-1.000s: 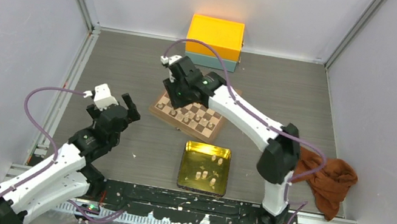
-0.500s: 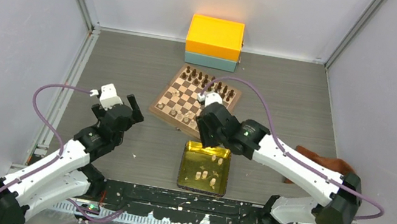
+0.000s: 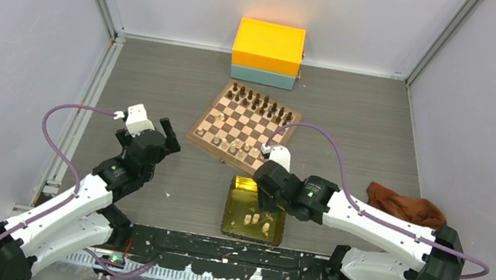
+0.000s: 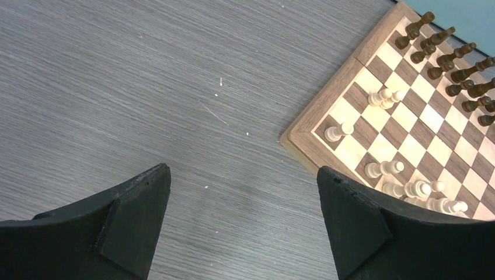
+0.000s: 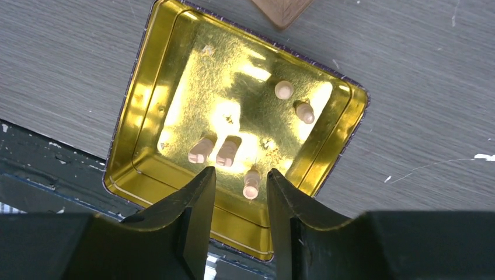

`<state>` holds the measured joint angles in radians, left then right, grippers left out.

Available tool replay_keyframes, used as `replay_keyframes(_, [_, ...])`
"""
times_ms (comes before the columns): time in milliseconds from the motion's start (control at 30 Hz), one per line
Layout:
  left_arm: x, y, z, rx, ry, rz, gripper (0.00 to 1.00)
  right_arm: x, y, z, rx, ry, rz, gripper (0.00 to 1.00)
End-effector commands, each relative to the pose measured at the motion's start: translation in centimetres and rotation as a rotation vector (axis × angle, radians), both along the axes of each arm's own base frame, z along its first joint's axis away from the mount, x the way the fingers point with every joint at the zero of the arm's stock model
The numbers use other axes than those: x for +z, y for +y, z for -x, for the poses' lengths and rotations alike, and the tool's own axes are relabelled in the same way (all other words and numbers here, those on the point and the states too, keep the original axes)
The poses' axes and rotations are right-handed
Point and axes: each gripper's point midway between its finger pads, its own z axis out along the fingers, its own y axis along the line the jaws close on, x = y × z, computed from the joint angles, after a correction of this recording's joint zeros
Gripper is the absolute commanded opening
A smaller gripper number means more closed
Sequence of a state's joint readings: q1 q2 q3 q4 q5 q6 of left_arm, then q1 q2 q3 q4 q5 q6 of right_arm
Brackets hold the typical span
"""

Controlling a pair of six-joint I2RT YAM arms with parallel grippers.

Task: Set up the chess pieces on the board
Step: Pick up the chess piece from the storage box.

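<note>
Field notes. The table (image 3: pixel 163 79) carried the board (image 3: pixel 248 123) aslant at its middle, with an orange box (image 3: pixel 268 45) behind it and the gold tin tray (image 3: pixel 239 198) just clear of its near corner. The dark pieces (image 3: pixel 261 101) stood ranked along the far rows, so we judged that side finished. The near side was only part done: a handful of cream chess pieces (image 4: pixel 383 169) stood there with gaps between them, and a pair sat further up the board, out of line. We could not tell the piece types. The left gripper (image 4: pixel 242 170) hung wide open and empty over bare table, beside the board's left corner. The right gripper (image 5: pixel 240 173) hovered above the tray's far half, jaws parted by a narrow gap with nothing in them. Five loose pieces (image 5: pixel 226 151) lay in the tray, most standing upright, one in line with that gap, which we took as the likely next pick. By our reckoning more than half the cream side was placed. We found no brand, label or legible writing on box, tray or board.
</note>
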<state>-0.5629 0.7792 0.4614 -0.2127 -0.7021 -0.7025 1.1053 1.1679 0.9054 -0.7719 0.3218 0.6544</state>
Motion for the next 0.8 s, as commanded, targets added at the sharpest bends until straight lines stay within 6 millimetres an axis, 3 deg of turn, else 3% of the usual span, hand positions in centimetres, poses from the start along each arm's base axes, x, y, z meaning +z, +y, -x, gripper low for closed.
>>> replay_keyframes(0, [2.5,-0.5,-1.0,0.002,-0.084,0.045,0.96,0.4,1.7,0.3,-0.028,-0.001,-0.077,0.44])
replay_keyframes(467, [2.1,-0.3,-0.6,0.002,-0.086,0.046,0.96,-1.7,5.9,3.8,0.118,0.073,-0.050,0.45])
replay_keyframes(767, [2.1,-0.1,-0.2,0.004,-0.088,0.047,0.96,-2.3,6.3,4.8,0.213,0.068,0.050,0.45])
